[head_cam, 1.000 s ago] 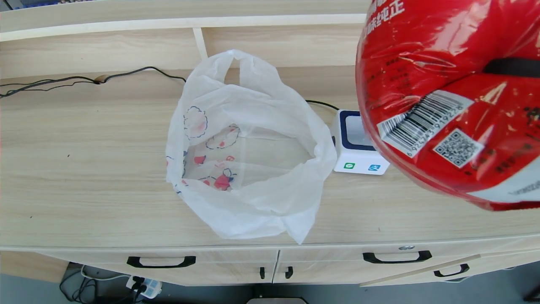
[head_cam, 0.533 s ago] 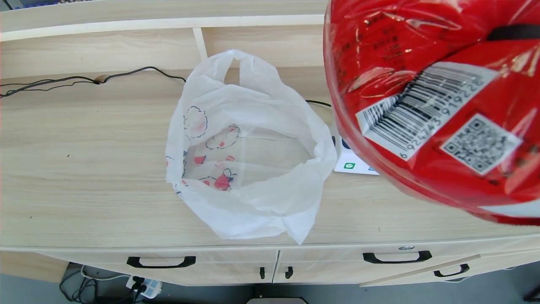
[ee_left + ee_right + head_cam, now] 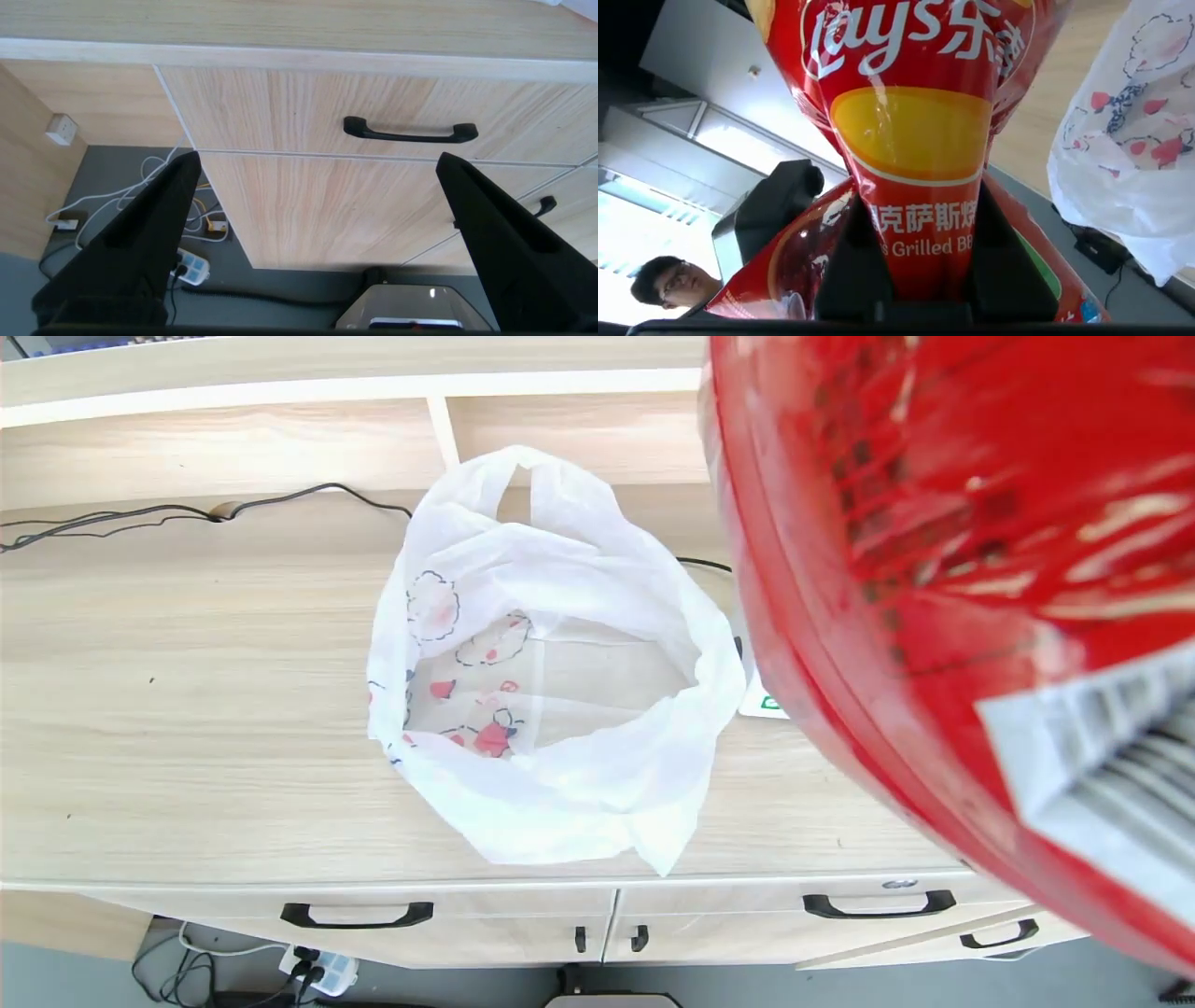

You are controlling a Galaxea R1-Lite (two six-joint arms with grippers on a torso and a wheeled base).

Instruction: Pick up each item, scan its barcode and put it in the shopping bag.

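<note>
A red chip bag (image 3: 934,569) hangs close before the head camera and covers the right side of that view, its barcode label (image 3: 1102,775) at the lower right. My right gripper (image 3: 924,266) is shut on this chip bag (image 3: 915,140), pinching its narrow middle. The white shopping bag (image 3: 551,663) stands open on the wooden counter (image 3: 187,709), left of the chip bag, and also shows beside it as a white bag (image 3: 1130,168) in the right wrist view. A corner of the white scanner (image 3: 767,703) peeks out beside the bag. My left gripper (image 3: 318,261) is open, low before the drawer fronts.
A black cable (image 3: 187,513) runs along the back of the counter under a shelf. Drawers with black handles (image 3: 357,916) (image 3: 409,131) sit below the counter edge. A power strip (image 3: 322,969) and wires lie on the floor.
The chip bag has moved left and nearer the head camera, now covering nearly all of the scanner. Its barcode has slid toward the lower right. The shopping bag has not moved.
</note>
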